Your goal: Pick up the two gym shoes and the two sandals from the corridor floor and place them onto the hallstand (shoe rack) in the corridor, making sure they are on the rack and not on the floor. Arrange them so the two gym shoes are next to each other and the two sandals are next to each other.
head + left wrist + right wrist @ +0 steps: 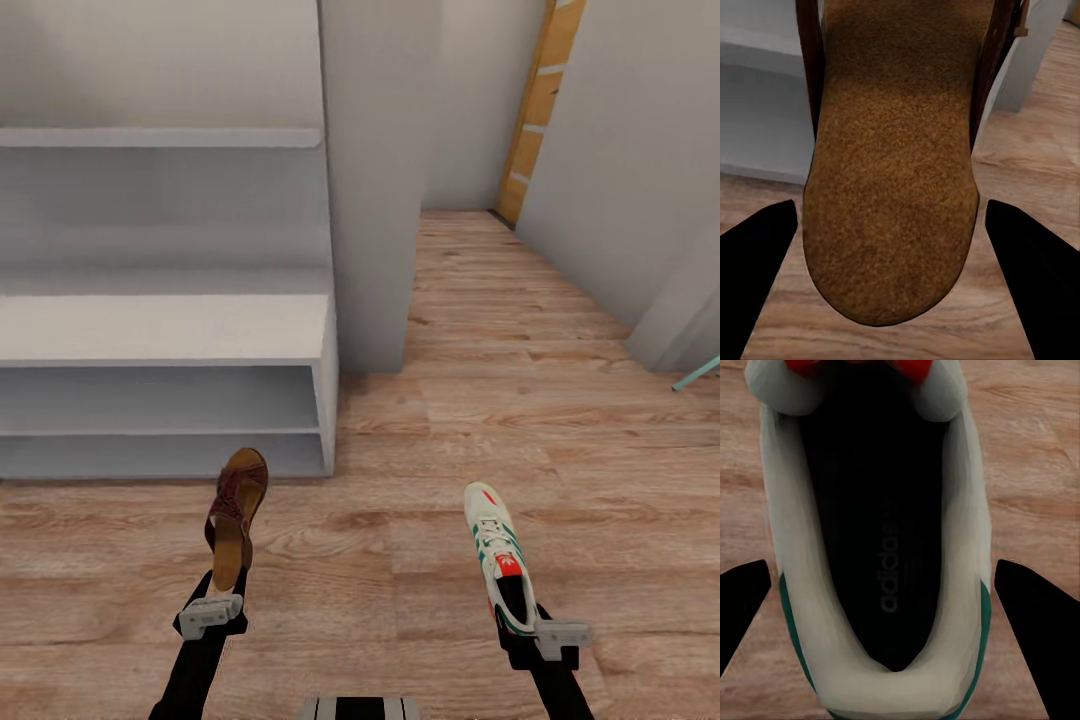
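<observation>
A dark brown sandal (236, 518) with a tan footbed (892, 187) sits heel-first in my left gripper (214, 603), which is shut on it just in front of the hallstand (160, 330). My right gripper (527, 622) is shut on a white gym shoe (500, 560) with green stripes and red patches, toe pointing away, over the corridor floor (400, 560). In the left wrist view the black fingers (757, 255) flank the sandal's heel. In the right wrist view the fingers (1035, 615) flank the shoe's heel (881, 585). The rack's top and both shelf compartments look bare.
A grey wall pillar (375, 180) stands right of the rack, with the corridor running past it to a wooden door frame (540, 100). A thin floating shelf (160, 137) hangs above the rack. A teal object (697, 373) pokes in at the right edge.
</observation>
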Controlling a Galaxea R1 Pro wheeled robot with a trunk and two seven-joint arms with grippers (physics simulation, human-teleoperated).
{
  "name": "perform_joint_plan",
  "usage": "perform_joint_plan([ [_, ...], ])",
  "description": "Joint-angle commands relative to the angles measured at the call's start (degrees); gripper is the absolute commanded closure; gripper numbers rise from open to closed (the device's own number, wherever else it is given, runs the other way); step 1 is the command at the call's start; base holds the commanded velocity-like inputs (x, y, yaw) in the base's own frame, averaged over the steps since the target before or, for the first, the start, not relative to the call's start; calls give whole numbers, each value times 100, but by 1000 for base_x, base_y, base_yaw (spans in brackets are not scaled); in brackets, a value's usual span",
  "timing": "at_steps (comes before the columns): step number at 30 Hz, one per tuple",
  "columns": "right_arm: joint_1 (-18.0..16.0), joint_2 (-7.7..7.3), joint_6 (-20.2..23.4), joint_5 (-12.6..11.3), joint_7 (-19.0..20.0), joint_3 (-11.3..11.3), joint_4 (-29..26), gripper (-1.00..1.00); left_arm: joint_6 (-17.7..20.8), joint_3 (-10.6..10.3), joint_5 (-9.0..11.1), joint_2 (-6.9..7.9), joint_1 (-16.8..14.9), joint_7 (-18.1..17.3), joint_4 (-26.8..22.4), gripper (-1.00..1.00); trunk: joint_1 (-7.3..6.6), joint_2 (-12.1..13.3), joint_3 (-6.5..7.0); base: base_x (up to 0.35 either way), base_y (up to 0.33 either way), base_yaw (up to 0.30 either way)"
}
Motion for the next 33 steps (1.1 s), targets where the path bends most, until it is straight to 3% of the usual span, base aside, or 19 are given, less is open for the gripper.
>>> perform_joint_plan([
  [1,0,0,0,-1,-3,-1,-1,100,2,2,-3,0,0,-3,-1,100,0,0,0,-41,283,0],
  [14,-1,-2,0,-2,-3,-20,-1,100,7,23,6,3,-7,-2,30,100,0,0,0,-16,281,0],
  [25,-22,-9,-2,-10,-3,-35,117,100,0,40,8,141,-226,-11,388,100,0,0,0,-2,276,0],
  [33,-26,-2,-4,-7,-3,-32,151,100,-14,-1,-24,158,-284,-15,568,100,0,0,0,0,119,0],
])
